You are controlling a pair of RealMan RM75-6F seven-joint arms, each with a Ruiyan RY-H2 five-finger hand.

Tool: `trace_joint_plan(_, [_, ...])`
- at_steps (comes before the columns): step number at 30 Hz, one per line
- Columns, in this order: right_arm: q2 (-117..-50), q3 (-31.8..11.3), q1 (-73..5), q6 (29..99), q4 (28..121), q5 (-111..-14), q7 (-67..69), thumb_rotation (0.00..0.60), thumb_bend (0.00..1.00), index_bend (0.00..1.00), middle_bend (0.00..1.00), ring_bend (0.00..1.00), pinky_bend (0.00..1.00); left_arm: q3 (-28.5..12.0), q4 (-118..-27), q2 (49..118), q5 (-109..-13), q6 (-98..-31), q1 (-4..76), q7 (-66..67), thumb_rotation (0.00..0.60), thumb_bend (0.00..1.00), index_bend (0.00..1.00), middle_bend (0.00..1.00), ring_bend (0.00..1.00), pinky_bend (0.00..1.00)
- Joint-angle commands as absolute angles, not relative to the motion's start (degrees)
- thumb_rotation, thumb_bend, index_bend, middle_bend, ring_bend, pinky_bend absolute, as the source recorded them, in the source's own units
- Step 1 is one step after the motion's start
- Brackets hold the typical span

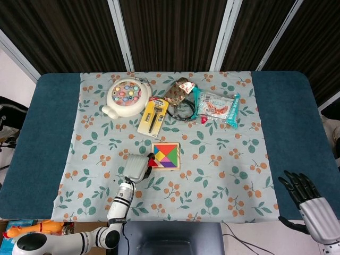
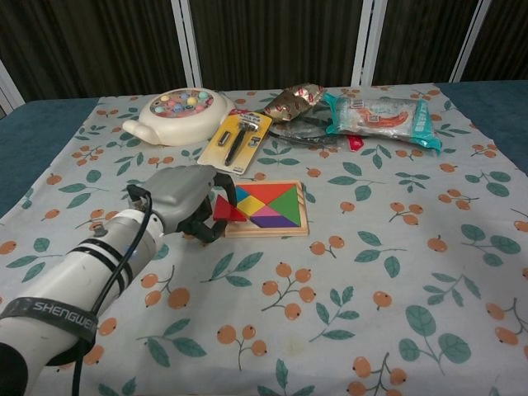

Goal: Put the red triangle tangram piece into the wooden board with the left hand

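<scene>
The red triangle piece (image 2: 228, 210) is pinched by my left hand (image 2: 188, 200) at the wooden board's (image 2: 267, 228) left edge, its tip over the board's lower left corner. In the head view the left hand (image 1: 137, 167) sits just left of the board (image 1: 166, 167), with the red triangle (image 1: 153, 162) at its fingertips. The board holds several coloured pieces. My right hand (image 1: 312, 204) hangs at the lower right, off the table, fingers spread and empty.
Behind the board lie a round cream fishing toy (image 2: 173, 115), a yellow carded razor (image 2: 235, 141), a shiny snack wrapper (image 2: 294, 101), a coiled black cable (image 2: 299, 132) and a teal snack packet (image 2: 380, 117). A floral cloth (image 2: 371, 280) covers the table.
</scene>
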State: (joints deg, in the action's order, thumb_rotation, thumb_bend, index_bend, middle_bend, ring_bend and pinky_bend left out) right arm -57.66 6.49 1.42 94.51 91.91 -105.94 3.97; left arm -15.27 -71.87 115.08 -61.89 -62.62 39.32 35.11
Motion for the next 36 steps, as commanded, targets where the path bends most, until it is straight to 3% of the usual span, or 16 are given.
trace_joint_plan(1, [-57.63, 6.54, 1.42, 94.53, 91.85, -106.06, 4.00, 0.600, 0.06, 0.00, 0.00, 0.00, 0.00, -15.17, -71.90, 115.31, -61.93, -62.85, 39.56, 35.36, 0.600, 0.48, 0.64, 1.00, 1.00, 1.00])
trace_joint_plan(36, [-57.48, 6.75, 1.72, 95.25, 91.29, -106.58, 4.82, 0.600, 0.06, 0.00, 0.00, 0.00, 0.00, -15.59, -70.92, 118.07, -57.53, -63.79, 41.92, 40.76, 0.600, 0.47, 0.60, 1.00, 1.00, 1.00])
